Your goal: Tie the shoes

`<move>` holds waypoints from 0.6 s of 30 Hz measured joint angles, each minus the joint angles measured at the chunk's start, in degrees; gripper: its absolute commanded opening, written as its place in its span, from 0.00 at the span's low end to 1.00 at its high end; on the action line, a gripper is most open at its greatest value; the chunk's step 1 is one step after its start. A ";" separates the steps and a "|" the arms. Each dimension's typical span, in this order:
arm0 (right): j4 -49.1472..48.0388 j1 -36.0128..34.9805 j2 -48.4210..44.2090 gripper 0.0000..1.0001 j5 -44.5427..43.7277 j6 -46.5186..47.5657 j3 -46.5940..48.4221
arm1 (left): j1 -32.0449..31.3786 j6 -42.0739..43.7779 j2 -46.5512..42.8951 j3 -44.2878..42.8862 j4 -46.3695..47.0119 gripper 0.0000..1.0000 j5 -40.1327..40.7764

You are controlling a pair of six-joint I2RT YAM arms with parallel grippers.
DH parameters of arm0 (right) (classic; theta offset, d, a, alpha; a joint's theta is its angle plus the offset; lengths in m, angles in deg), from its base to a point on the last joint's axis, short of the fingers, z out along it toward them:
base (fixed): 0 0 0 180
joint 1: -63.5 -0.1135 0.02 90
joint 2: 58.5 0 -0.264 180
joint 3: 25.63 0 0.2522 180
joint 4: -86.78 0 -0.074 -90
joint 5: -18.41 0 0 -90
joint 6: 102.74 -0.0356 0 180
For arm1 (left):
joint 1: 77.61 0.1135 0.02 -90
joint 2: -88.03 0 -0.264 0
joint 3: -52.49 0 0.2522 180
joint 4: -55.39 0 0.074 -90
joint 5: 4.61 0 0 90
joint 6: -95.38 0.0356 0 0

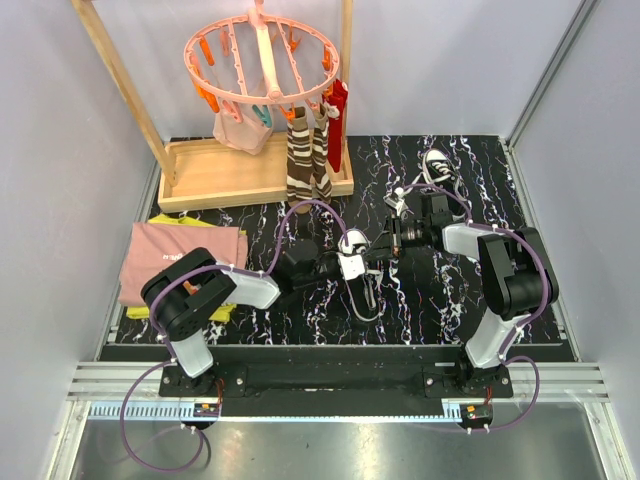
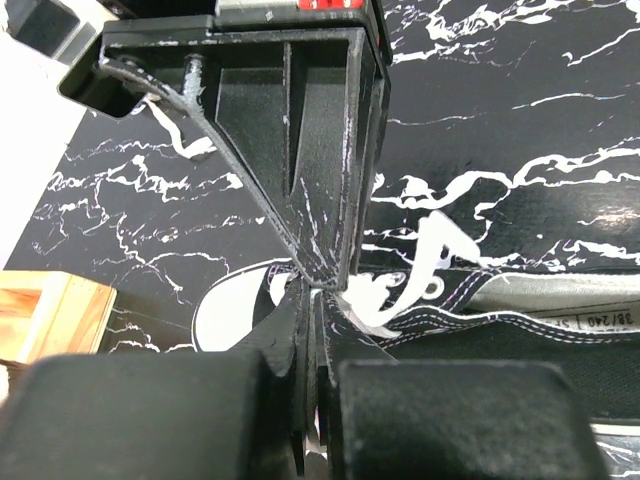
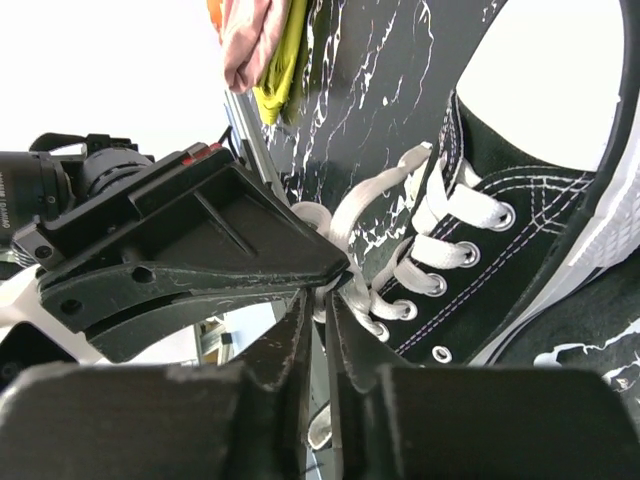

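One black sneaker (image 1: 358,272) with a white toe cap lies mid-table, and both grippers meet over its laces. My left gripper (image 1: 338,266) is shut on a white lace; in the left wrist view (image 2: 312,300) a strip of lace shows between the closed jaws, beside the shoe (image 2: 520,310) and a loose lace loop (image 2: 432,262). My right gripper (image 1: 376,250) is shut on a white lace too; in the right wrist view (image 3: 320,300) it touches the left gripper's fingers (image 3: 200,240) next to the shoe's eyelets (image 3: 470,255). The second sneaker (image 1: 438,165) lies at the back right.
A wooden rack (image 1: 255,170) with a pink peg hanger (image 1: 262,55) stands at the back left. Brown striped socks (image 1: 305,160) hang from it. Folded pink and yellow clothes (image 1: 180,262) lie at the left edge.
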 measured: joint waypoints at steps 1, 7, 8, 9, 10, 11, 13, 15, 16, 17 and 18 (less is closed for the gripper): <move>-0.24 0.02 0.00 0.09 -0.02 -0.20 -0.02 | 0.04 0.00 0.00 0.00 -0.02 0.00 0.00; -1.29 0.57 0.00 0.32 0.20 -1.25 -0.57 | 0.04 0.02 0.00 0.00 0.04 0.00 0.00; -1.46 0.83 -0.02 0.30 0.28 -1.40 -0.68 | 0.02 0.02 0.00 0.00 0.07 0.00 -0.02; -1.57 1.05 -0.02 0.29 0.39 -1.53 -0.72 | 0.02 0.02 0.00 0.00 0.04 0.00 -0.04; -1.68 1.38 -0.02 0.28 0.42 -1.77 -0.76 | 0.02 0.02 0.00 0.00 0.07 0.00 -0.04; -1.73 1.75 -0.02 0.26 0.48 -1.97 -0.76 | 0.02 0.02 0.00 0.00 0.07 0.00 -0.04; -1.90 2.49 0.00 0.24 0.79 -2.43 -0.76 | 0.02 0.02 0.00 0.00 0.07 0.00 -0.04; -2.05 3.02 0.00 0.21 1.01 -2.73 -0.76 | 0.02 0.04 0.00 0.00 0.07 0.00 -0.04; -2.10 3.17 0.00 0.20 1.01 -2.86 -0.76 | 0.02 0.04 0.00 0.00 0.07 0.00 -0.04; -2.12 3.26 0.00 0.20 1.01 -2.89 -0.76 | 0.02 0.07 0.00 0.00 0.07 0.00 -0.04; -2.12 3.28 0.00 0.19 1.01 -2.99 -0.76 | 0.02 0.07 0.02 0.00 0.07 0.00 -0.04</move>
